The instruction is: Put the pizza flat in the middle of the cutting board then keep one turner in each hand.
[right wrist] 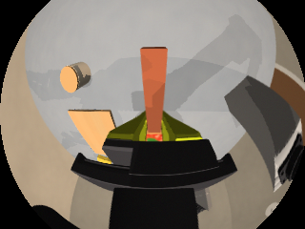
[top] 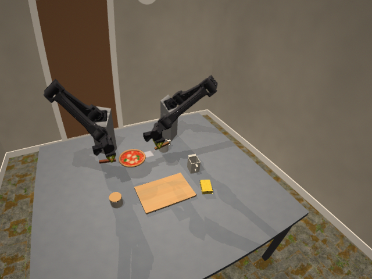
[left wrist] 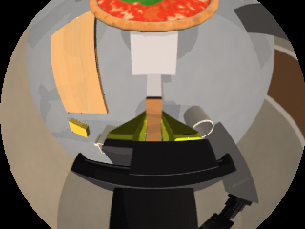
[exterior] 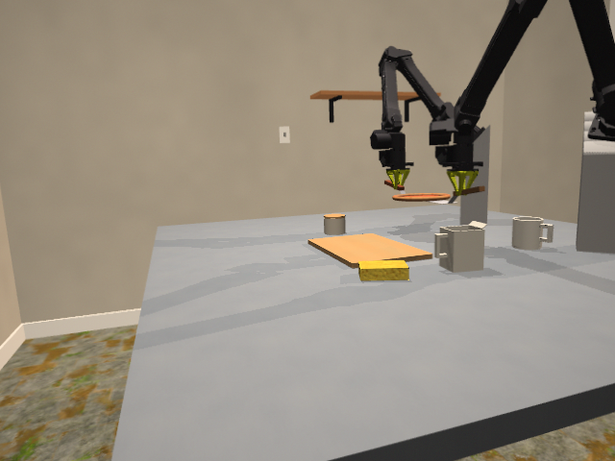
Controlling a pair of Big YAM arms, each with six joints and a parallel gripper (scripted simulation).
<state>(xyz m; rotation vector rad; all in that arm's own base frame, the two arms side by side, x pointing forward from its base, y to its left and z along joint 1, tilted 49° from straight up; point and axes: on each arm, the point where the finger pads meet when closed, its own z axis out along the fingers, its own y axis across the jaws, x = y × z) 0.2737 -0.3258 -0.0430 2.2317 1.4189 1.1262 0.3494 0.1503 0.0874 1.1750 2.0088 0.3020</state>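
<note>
My left gripper (top: 160, 145) is shut on the brown handle of a turner, whose white blade (left wrist: 152, 53) reaches the pizza's edge. My right gripper (top: 110, 158) is shut on the second turner; its handle (right wrist: 152, 86) points away from the pizza and its blade is hidden. The cutting board (top: 164, 192) lies flat on the table nearer the front, apart from both.
A square mug (top: 193, 163) and a yellow sponge (top: 206, 186) stand beside the board's right side. A grey canister with a wooden lid (top: 115, 199) stands at its left. A round mug (exterior: 530, 231) stands near the left arm's grey pedestal (top: 170, 120).
</note>
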